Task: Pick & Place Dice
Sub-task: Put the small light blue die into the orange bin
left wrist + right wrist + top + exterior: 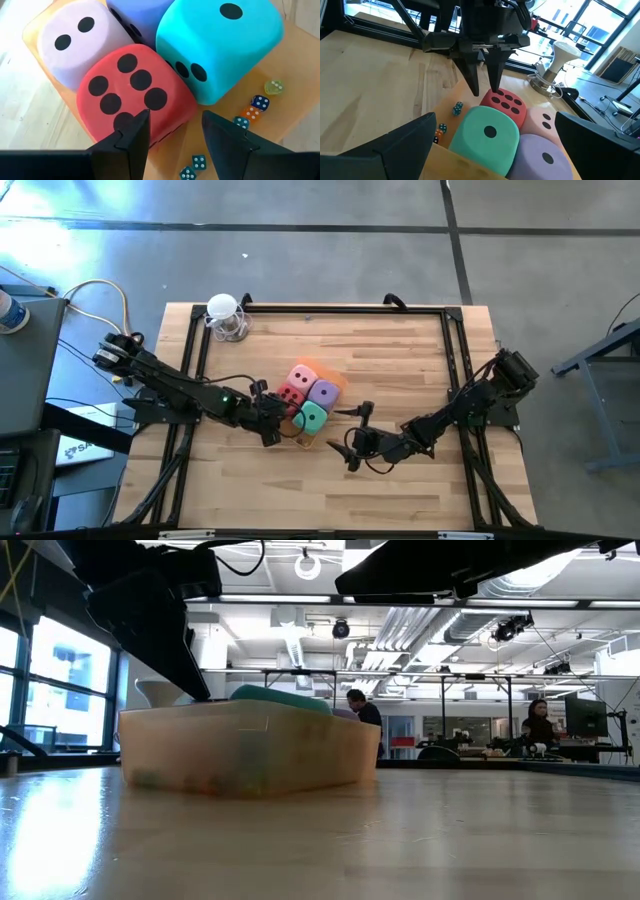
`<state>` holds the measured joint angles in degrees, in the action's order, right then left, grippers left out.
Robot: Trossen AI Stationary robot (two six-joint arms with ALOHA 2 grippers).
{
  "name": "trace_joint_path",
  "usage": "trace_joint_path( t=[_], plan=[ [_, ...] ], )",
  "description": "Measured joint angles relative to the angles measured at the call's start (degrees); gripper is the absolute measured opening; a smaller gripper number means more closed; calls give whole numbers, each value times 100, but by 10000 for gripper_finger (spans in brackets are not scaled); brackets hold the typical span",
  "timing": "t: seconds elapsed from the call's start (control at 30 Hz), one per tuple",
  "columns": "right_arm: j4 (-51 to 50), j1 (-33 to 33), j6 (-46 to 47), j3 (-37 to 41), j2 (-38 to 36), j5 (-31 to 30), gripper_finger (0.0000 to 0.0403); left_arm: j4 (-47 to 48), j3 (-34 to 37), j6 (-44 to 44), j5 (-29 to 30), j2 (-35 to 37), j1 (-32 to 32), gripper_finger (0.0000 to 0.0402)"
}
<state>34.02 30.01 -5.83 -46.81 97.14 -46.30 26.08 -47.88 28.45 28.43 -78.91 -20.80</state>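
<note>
Four soft dice sit close together in a translucent orange tray in the middle of the table: pink, red, purple and teal. My left gripper slants down at the tray's near left corner. It is open, with its fingertips at the red die's near lower corner and nothing between them. My right gripper stands wide open just right of the tray, level, facing the teal die and touching nothing. My left gripper has one fingertip right against the red die's lower corner. I cannot tell whether it touches the die. The other finger stands clear, over the tray floor.
Several tiny coloured dice lie loose on the tray floor beside the big ones. A white lamp-like object stands at the far left corner. Black frame rails run along the table's edges. Bare wood lies near the front edge. People sit in the room beyond.
</note>
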Motion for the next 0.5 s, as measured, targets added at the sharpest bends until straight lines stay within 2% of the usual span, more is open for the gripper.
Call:
trace_joint_path(
  t=[0.17, 0.27, 0.37, 0.5],
  plan=[
    [0, -2, 1, 0, 0, 12, 400, 0, 0, 0, -15, 0, 0, 171],
    [0, -17, 2, 0, 0, 44, 400, -1, 0, -105, -295, 0, -61, 171],
    [0, -17, 3, 0, 0, 167, 400, -1, 0, -679, -566, 0, -266, 171],
    [0, -17, 3, 0, 0, 239, 400, -105, 0, -1445, -504, 0, -597, 171]
  ],
)
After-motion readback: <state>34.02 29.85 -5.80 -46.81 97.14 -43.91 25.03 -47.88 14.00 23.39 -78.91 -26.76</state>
